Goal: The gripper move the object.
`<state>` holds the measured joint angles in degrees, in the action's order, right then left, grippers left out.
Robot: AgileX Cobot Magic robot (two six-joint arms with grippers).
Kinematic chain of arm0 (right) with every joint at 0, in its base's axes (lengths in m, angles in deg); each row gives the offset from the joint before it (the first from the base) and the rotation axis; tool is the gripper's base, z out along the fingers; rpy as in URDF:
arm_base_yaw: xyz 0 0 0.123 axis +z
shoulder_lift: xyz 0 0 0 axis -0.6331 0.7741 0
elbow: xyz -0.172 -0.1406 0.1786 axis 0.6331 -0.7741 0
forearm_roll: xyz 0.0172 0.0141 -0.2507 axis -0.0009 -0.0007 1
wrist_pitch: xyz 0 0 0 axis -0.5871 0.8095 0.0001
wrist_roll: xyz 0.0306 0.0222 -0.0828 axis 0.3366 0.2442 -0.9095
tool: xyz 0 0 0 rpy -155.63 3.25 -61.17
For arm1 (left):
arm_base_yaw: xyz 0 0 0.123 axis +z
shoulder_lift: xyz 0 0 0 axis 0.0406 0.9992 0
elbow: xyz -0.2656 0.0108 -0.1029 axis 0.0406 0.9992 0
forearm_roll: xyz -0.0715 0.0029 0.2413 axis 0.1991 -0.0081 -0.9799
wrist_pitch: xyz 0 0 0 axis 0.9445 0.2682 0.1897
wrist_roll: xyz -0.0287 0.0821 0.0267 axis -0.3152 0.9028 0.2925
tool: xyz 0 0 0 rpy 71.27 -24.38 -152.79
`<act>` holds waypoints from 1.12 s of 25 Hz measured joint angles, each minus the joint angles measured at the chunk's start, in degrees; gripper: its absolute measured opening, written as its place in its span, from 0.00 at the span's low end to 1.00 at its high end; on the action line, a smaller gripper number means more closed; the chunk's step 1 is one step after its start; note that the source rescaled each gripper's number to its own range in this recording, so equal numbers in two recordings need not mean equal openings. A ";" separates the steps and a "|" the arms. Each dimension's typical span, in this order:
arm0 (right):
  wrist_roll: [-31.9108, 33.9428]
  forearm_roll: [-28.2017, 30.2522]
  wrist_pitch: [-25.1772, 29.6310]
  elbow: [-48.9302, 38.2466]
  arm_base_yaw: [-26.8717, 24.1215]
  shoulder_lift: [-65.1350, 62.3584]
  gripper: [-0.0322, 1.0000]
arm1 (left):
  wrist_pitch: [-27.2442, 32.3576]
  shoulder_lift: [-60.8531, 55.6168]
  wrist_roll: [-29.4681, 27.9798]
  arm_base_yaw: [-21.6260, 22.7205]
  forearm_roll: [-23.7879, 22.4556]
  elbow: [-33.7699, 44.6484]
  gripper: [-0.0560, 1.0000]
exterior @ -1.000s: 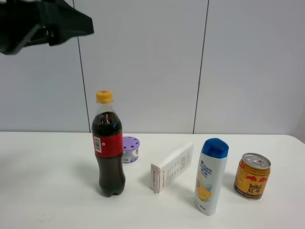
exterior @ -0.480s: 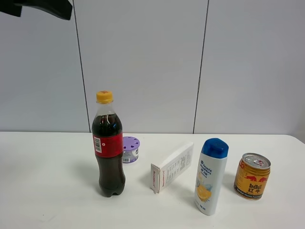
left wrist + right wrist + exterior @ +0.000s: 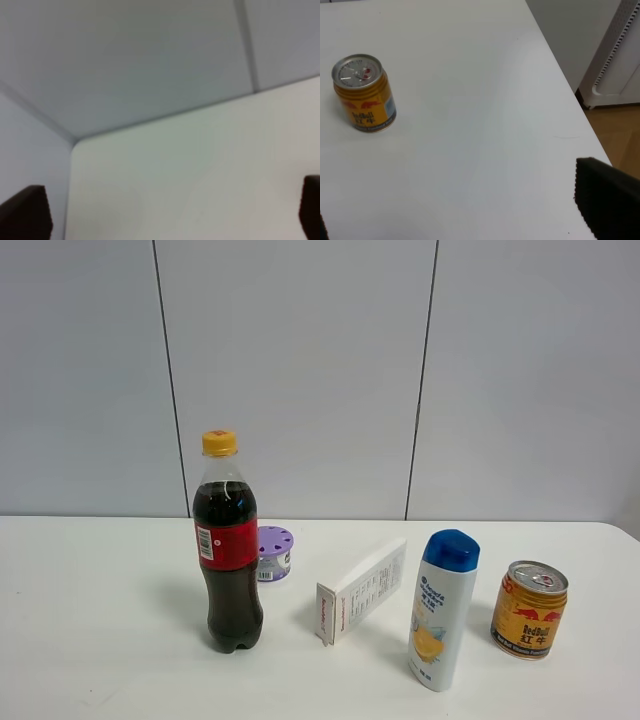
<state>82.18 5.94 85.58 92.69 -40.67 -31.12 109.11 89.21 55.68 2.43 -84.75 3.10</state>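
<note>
Bottle (image 3: 228, 545) upright on table (image 3: 100, 640); left gripper (image 3: 165, 215) open, elsewhere.

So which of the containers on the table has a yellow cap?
The tall cola bottle with the red label, standing at the left. The shampoo bottle has a blue cap, and the gold can a silver top.

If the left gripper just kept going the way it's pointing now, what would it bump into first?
Probably the bare white table. Between the left gripper's wide-open fingertips the wrist view shows only tabletop, then the grey wall; nothing stands in that line, though depth is hard to judge.
</note>
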 joint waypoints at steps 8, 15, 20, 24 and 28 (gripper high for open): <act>0.00 0.00 0.00 0.00 0.00 0.00 1.00 | 13.11 -7.14 1.80 11.60 6.78 0.00 1.00; 0.00 0.00 0.00 0.00 0.00 0.00 1.00 | 23.83 -17.04 2.08 12.56 8.18 -0.05 1.00; 0.00 0.00 0.00 0.00 0.00 0.00 1.00 | 27.43 -23.43 2.15 12.56 12.59 0.92 1.00; 0.00 0.00 0.00 0.00 0.00 0.00 1.00 | 29.22 -29.06 2.15 12.56 18.92 7.22 1.00; 0.00 0.00 0.00 0.00 0.00 0.00 1.00 | 29.01 -35.23 2.15 12.56 20.44 15.43 1.00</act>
<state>82.18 5.94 85.58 92.69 -40.67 -31.12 138.12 53.97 57.83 15.00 -64.31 18.53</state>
